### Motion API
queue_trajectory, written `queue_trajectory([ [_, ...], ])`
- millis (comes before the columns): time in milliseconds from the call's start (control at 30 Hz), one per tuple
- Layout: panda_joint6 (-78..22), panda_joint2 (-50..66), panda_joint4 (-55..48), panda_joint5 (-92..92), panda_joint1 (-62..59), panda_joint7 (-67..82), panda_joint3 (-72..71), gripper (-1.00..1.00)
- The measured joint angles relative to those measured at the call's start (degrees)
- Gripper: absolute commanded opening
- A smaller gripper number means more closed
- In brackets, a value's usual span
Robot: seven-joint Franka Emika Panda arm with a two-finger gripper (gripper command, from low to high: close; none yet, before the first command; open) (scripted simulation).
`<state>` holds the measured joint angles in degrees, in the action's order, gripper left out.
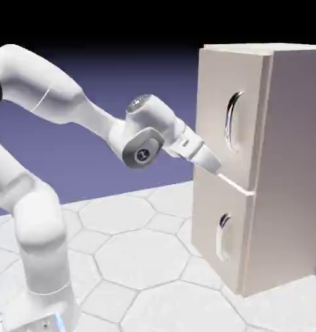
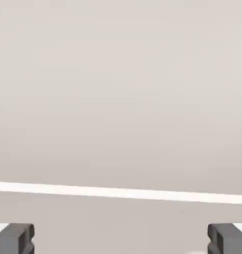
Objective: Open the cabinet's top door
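Observation:
The cabinet (image 1: 290,162) is a tall pale beige box at the exterior view's right. Its top door (image 1: 215,84) carries a long curved silver handle (image 1: 233,120). Below it sits the shorter lower door (image 1: 209,220) with a small handle (image 1: 223,237). My gripper (image 1: 215,170) is at the seam between the two doors, below and left of the long handle, and holds nothing. In the hand view the cabinet front (image 2: 121,89) fills the picture, crossed by the bright seam (image 2: 121,192). The gripper (image 2: 121,240) is open, its fingertips (image 2: 16,238) wide apart at the bottom corners.
The cabinet stands on a white floor of hexagonal tiles (image 1: 135,259). My arm's elbow and forearm (image 1: 70,104) stretch across from the exterior view's left at the height of the top door.

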<state>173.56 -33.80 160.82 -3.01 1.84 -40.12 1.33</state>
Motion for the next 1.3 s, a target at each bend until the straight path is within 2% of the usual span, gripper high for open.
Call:
queue_trajectory([
  [1300, -14.5, -36.8, -5.8, -97.2, 37.3, 75.6, 43.1, 0.00],
])
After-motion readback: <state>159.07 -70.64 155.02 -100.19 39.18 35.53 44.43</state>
